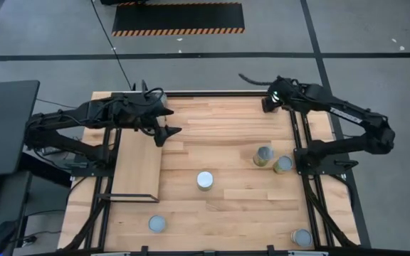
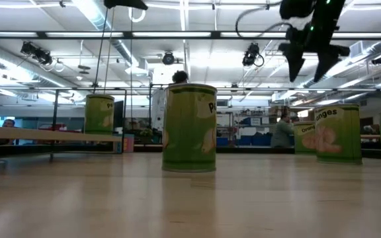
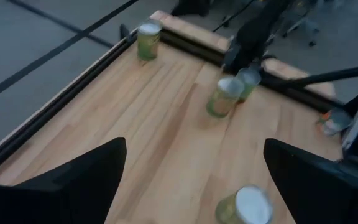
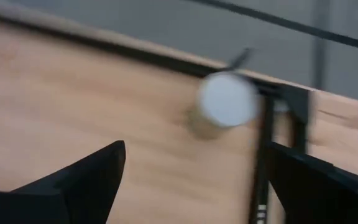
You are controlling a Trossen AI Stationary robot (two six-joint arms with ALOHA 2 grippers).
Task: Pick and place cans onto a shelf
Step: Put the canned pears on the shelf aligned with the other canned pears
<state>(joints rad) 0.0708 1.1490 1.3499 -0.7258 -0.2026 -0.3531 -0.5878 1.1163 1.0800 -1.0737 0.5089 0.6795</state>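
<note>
The left gripper [image 1: 168, 133] hangs open over the far end of the shelf [image 1: 137, 167]; the right gripper [image 1: 267, 103] is open too, high at the far right corner, holding nothing. A good next pick, I judge, is the centre can [image 1: 205, 180]: it stands alone, so come down with jaws wide, square to its sides. The pair of cans [image 1: 272, 160] nearly touch and crowd a grip. Others stand near the front edge [image 1: 157, 224] and the front right corner [image 1: 302, 237]. The shelf has a can near its far end.
</note>
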